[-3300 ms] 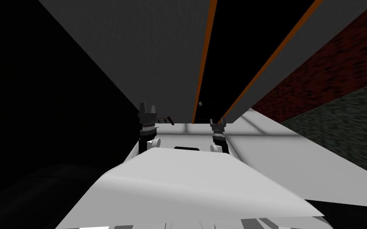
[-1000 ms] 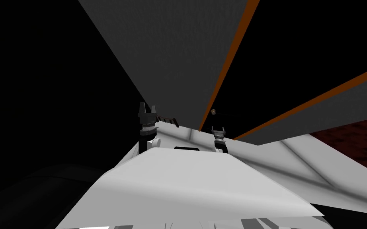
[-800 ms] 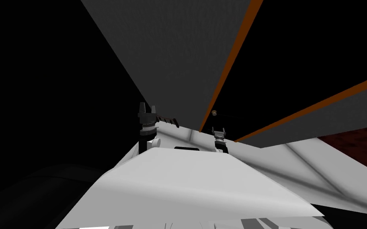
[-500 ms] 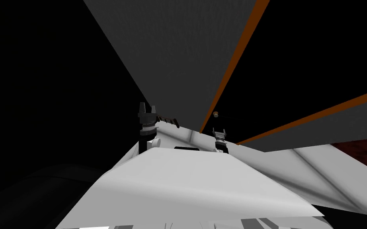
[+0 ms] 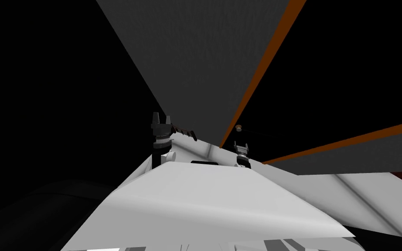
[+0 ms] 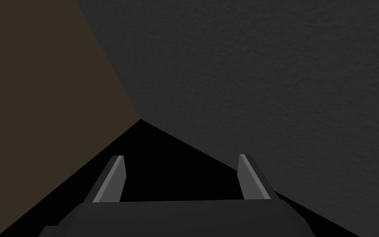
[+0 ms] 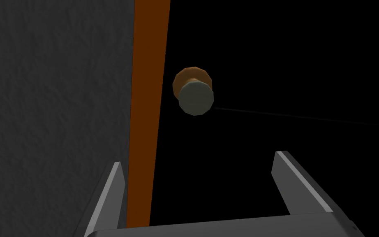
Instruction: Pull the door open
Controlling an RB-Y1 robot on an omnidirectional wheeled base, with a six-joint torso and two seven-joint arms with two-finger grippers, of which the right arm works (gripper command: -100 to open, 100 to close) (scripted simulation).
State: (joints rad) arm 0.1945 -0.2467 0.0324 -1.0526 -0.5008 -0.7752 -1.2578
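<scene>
Ahead of the wide-open, empty right gripper (image 7: pixel 199 158): small round knob with grey face and brown base (image 7: pixel 195 97), untouched, just beside the orange edge strip (image 7: pixel 147 103). Impossible to tell door panel from black area (image 7: pixel 299 61) around. Also open and empty: left gripper (image 6: pixel 182 155), facing dark grey wall (image 6: pixel 266 82).

left claw (image 5: pixel 161 117) | right claw (image 5: pixel 240 144) | dark boxes | grey blade fingers (image 6: pixel 114 181)
</scene>
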